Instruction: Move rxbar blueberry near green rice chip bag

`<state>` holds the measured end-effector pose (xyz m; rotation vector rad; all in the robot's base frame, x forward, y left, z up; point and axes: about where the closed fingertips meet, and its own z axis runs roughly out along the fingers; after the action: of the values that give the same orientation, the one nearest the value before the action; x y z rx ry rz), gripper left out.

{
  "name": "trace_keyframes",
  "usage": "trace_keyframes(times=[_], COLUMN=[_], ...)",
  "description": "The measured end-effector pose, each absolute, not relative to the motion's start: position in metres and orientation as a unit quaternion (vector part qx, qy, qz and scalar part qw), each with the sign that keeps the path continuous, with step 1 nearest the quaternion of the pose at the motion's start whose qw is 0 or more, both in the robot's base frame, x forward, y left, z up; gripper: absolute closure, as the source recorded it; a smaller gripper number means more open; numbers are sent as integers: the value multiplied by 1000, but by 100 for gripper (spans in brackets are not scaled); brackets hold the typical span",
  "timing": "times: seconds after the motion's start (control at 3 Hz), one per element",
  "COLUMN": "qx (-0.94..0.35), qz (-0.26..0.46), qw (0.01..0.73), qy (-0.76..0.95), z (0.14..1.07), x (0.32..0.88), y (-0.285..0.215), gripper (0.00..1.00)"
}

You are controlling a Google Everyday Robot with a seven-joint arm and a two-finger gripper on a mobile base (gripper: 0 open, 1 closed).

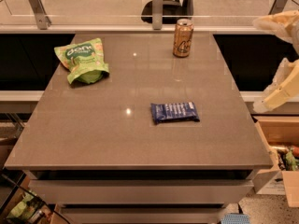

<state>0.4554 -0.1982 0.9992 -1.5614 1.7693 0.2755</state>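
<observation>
The rxbar blueberry [174,112] is a flat dark-blue wrapper with white lettering, lying flat a little right of the middle of the grey table [93,134]. The green rice chip bag [81,60] is a wrinkly light-green pouch lying at the table's far left. My gripper [270,101] shows as cream-coloured parts at the right edge of the view, beyond the table's right side, well apart from the bar and holding nothing that I can see.
An orange-gold drink can [183,38] stands upright at the far middle-right of the table. A glass rail with metal posts [158,3] runs behind the table. An open cardboard box [282,157] with items sits on the floor to the right.
</observation>
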Motion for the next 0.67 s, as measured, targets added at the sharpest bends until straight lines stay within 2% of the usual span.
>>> trace_keyframes(times=[0.67], qx=[-574], qz=[166], qw=[411], qy=[689], z=[970], x=[466], y=[-194], gripper=[0])
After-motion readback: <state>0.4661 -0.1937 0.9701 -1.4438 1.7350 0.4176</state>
